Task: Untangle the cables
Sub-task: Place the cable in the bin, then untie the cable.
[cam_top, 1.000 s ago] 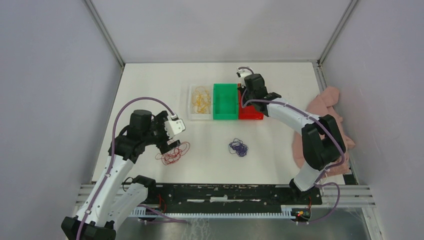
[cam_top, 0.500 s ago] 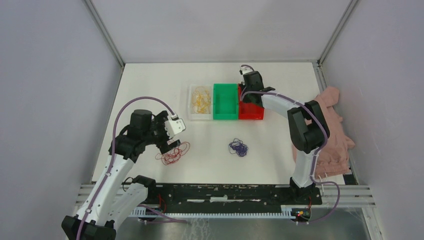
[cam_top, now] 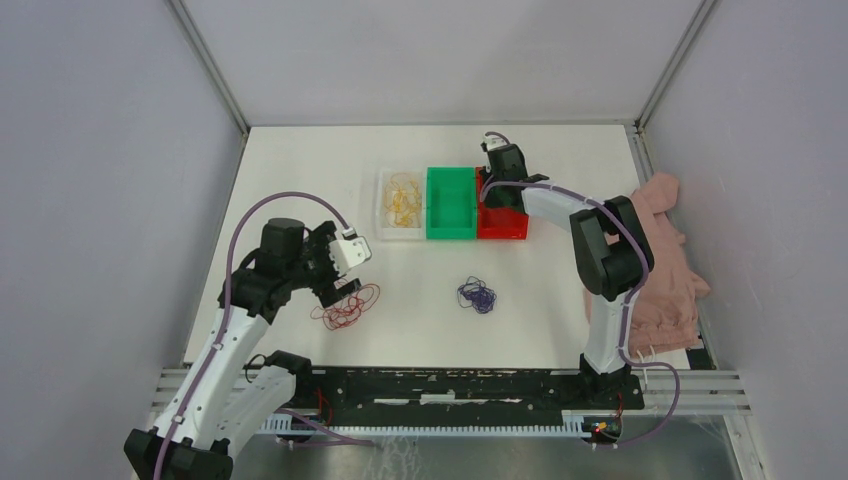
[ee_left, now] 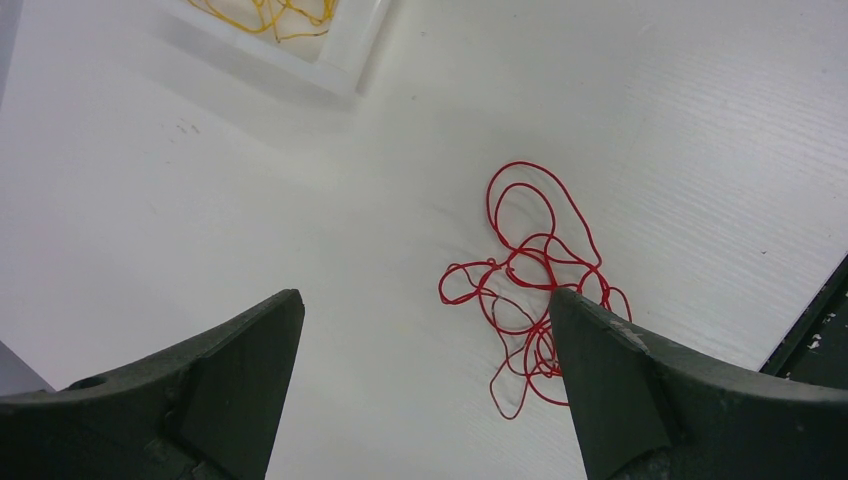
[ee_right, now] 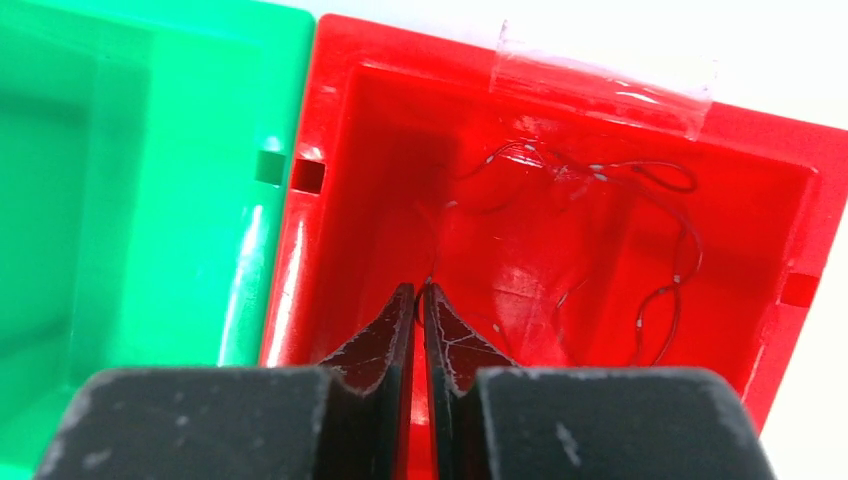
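A tangled red cable (cam_top: 345, 305) (ee_left: 530, 280) lies on the white table under my left gripper (cam_top: 342, 288) (ee_left: 425, 295). That gripper hangs open above it, the tangle showing beside its right finger. A dark blue-purple cable (cam_top: 477, 294) sits bunched at mid-table. A yellow cable (cam_top: 403, 198) (ee_left: 270, 12) lies in the clear tray (cam_top: 385, 232). My right gripper (cam_top: 492, 188) (ee_right: 420, 287) reaches down into the red bin (cam_top: 508, 232) (ee_right: 560, 60). Its jaws are all but closed on the end of a second thin red cable (ee_right: 600, 175), which trails across the bin floor.
A green bin (cam_top: 450, 203) (ee_right: 150, 150) stands between the clear tray and the red bin. A pink cloth (cam_top: 660, 260) lies along the table's right edge beside the right arm. A strip of clear tape (ee_right: 600, 75) sticks to the red bin's far rim.
The right arm folded its elbow in, and its wrist shifted slightly back and left over the red bin. The left arm and the cables on the table stayed put.
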Controlling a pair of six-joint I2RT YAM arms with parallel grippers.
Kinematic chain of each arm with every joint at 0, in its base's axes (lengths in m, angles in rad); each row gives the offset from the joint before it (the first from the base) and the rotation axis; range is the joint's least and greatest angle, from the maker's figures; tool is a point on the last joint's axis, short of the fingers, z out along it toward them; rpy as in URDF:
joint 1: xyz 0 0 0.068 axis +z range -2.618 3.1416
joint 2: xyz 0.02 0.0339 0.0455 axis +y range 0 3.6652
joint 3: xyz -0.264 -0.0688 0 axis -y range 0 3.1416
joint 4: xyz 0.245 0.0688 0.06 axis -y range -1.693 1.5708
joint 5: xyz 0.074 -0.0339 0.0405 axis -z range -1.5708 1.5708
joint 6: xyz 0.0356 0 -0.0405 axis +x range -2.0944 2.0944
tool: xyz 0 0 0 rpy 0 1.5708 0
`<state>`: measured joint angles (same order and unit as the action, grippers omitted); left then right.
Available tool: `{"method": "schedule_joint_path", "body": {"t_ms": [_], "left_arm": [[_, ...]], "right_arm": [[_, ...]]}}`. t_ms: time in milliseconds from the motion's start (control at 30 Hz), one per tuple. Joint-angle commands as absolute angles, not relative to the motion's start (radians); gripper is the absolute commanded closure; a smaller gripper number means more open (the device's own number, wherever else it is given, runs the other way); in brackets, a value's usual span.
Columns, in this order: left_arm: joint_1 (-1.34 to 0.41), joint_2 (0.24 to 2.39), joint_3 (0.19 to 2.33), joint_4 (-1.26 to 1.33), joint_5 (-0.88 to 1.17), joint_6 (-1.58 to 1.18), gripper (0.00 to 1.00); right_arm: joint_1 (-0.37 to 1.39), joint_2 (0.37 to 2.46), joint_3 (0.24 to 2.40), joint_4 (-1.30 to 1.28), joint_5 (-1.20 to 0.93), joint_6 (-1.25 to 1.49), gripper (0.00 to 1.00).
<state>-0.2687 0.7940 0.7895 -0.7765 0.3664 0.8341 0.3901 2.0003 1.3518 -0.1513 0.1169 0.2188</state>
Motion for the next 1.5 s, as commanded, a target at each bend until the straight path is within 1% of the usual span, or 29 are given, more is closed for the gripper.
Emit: {"method": "schedule_joint_path", "body": {"t_ms": [0, 67, 167, 400, 500, 633, 733, 900, 1000, 1200, 1300, 1467], "left_arm": [[-0.26, 0.782, 0.809, -0.78, 0.366, 0.818, 0.0], [-0.26, 0.778, 0.81, -0.783, 0.365, 0.819, 0.0], [-0.259, 0.781, 0.816, -0.792, 0.374, 0.818, 0.01], [-0.24, 0.809, 0.832, -0.788, 0.385, 0.817, 0.0], [-0.21, 0.829, 0.839, -0.795, 0.397, 0.842, 0.01], [-0.154, 0.862, 0.843, -0.796, 0.413, 0.882, 0.03], [-0.114, 0.894, 0.85, -0.8, 0.433, 0.9, 0.04], [-0.083, 0.913, 0.863, -0.822, 0.452, 0.94, 0.05], [-0.055, 0.924, 0.856, -0.833, 0.457, 0.984, 0.06], [0.042, 1.013, 0.83, -0.808, 0.483, 1.042, 0.09], [0.095, 1.077, 0.843, -0.794, 0.512, 1.037, 0.11], [0.118, 1.111, 0.861, -0.784, 0.554, 1.023, 0.12]], "right_arm": [[0.388, 1.936, 1.371, -0.092, 0.108, 0.267, 0.82], [0.388, 1.892, 1.369, -0.093, 0.126, 0.274, 0.73], [0.388, 1.828, 1.371, -0.104, 0.144, 0.276, 0.67], [0.389, 1.699, 1.363, -0.134, 0.119, 0.309, 0.57], [0.393, 1.646, 1.337, -0.137, 0.112, 0.322, 0.51], [0.409, 1.594, 1.308, -0.157, 0.104, 0.324, 0.49], [0.425, 1.573, 1.281, -0.158, 0.14, 0.311, 0.46], [0.447, 1.563, 1.248, -0.159, 0.107, 0.316, 0.46], [0.555, 1.546, 1.23, -0.152, 0.108, 0.282, 0.46], [0.802, 1.547, 1.161, -0.066, 0.08, 0.308, 0.45], [0.927, 1.611, 1.15, -0.018, 0.021, 0.322, 0.45], [1.055, 1.742, 1.177, 0.076, -0.056, 0.336, 0.48]]}}
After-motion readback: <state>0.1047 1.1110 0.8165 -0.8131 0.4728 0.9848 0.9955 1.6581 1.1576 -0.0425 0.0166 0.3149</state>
